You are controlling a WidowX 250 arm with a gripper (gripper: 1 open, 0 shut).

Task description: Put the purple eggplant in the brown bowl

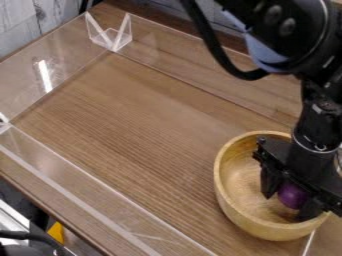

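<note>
One robot arm reaches straight down into a brown bowl (pixel 239 206) at the near right corner of a wooden table (pixel 134 130), its black gripper (pixel 295 197) lowered inside the bowl's thick rim. Between the gripper's dark fingers (pixel 271 180) sits the purple eggplant (pixel 290 196), only a small patch of its glossy skin showing; the jaws are partly closed and pinch it from both sides, low over the bowl's floor. Whether the eggplant touches the wood beneath cannot be told, since the fingers hide its underside. Above the gripper, the arm's black body (pixel 287 40) rises out of the top right of the picture, trailing a dark cable (pixel 214 45). Clear plastic walls (pixel 54 65) edge the tabletop on the left and far sides, and a small clear stand (pixel 110 32) sits at the far left corner.
</note>
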